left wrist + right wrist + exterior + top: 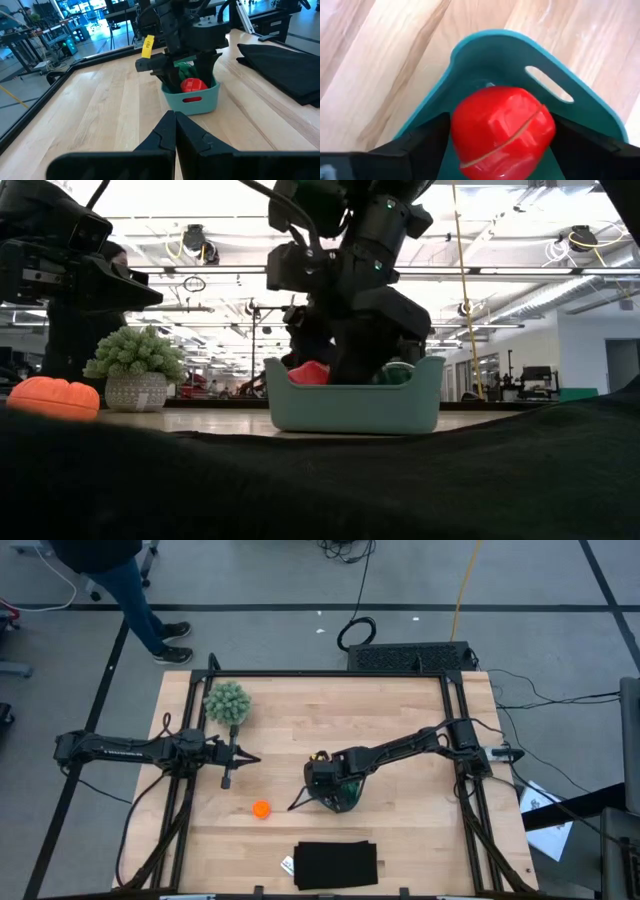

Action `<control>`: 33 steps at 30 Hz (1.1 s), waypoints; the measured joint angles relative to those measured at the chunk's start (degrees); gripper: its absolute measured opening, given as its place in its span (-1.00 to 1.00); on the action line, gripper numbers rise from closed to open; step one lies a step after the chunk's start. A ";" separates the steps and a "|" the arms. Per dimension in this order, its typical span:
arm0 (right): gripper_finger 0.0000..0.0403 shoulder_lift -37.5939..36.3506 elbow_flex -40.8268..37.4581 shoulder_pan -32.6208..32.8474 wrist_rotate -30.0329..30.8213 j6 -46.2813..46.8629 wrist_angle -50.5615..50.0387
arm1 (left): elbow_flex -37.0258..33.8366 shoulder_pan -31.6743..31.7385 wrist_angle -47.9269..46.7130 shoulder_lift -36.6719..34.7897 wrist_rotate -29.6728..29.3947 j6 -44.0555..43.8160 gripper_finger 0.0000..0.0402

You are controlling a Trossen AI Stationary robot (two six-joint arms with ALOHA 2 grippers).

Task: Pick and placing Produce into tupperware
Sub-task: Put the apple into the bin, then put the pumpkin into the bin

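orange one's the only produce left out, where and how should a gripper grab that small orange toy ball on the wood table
Take the small ribbed orange toy ball across its widest middle, coming straight down from above. It sits alone on the bare wooden table, squat and pumpkin-shaped, so both sides look free for the fingers.

**Layout: tub mid-table, 2 balls inside**

The tub (192, 97) is set mid-table, under the right gripper (500, 137). 2 balls are seen in it: 1 ball (501, 131) between the fingers, 1 ball (184, 67) behind it. A 3rd ball (261, 809) lies on the table (300, 720) left of the tub. The bush (226, 702) stands far-left, the flat mat (335, 865) at the near edge.
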 joint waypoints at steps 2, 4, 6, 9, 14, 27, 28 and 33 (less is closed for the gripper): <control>0.55 0.00 -0.01 0.00 0.02 0.16 -0.04 | 0.00 0.00 -0.01 -0.02 0.00 0.00 -0.99; 0.55 0.00 -0.01 0.00 0.05 0.33 0.04 | 0.00 0.00 -0.03 0.00 0.00 0.00 -1.00; 0.55 0.00 0.01 0.02 0.11 0.33 0.06 | 0.00 0.00 -0.03 0.00 0.00 0.00 -0.99; 0.55 0.00 0.01 0.02 0.13 0.49 0.06 | 0.00 0.00 -0.05 -0.01 0.00 0.01 -0.99; 0.55 -0.24 0.07 0.02 0.15 1.09 -0.14 | 0.00 0.00 -0.06 -0.02 0.00 0.00 -1.00; 0.55 -3.64 0.18 0.02 2.11 1.38 -1.50 | 0.00 0.00 -0.08 -0.02 0.02 -0.09 -0.99; 0.55 -3.96 0.24 0.02 2.15 1.36 -1.65 | 0.00 0.00 -0.08 -0.02 0.02 -0.11 -0.99; 0.55 -4.52 3.18 0.02 2.16 1.31 -4.27 | 0.00 0.00 -0.33 -0.01 -0.07 -0.10 -1.00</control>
